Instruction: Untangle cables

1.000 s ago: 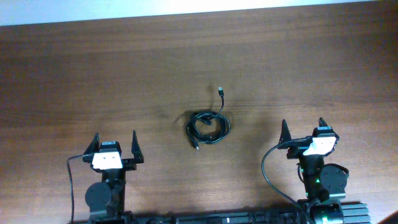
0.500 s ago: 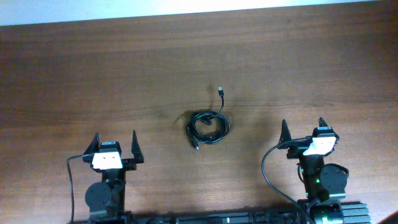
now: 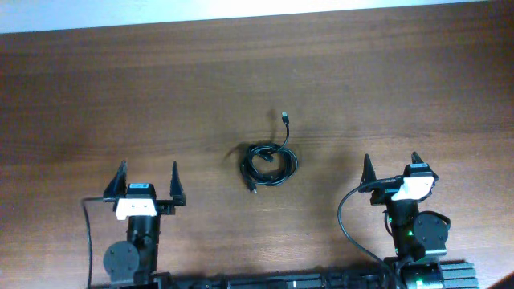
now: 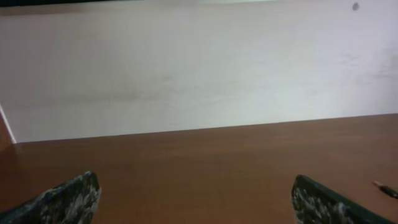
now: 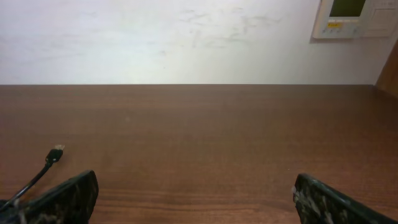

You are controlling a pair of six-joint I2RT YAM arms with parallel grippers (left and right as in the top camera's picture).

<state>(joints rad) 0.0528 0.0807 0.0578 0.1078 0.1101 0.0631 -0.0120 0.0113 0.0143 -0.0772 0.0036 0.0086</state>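
Note:
The cables [image 3: 269, 163] lie as one small black coiled bundle in the middle of the wooden table, with one plug end [image 3: 286, 118] stretched up and away and another at the lower left of the coil. My left gripper [image 3: 147, 178] is open and empty at the front left, well apart from the bundle. My right gripper [image 3: 393, 164] is open and empty at the front right. The right wrist view shows one cable end with its plug [image 5: 56, 152] at the far left. The left wrist view shows a cable tip [image 4: 385, 190] at the right edge.
The brown wooden table [image 3: 120, 96] runs back to a white wall [image 5: 155, 37]. A wall control panel [image 5: 351, 17] hangs at the upper right of the right wrist view. Thick black arm wires [image 3: 344, 217] loop by the right arm's base.
My left arm has risen slightly and a little away from the front edge. The cables and the right arm have not moved.

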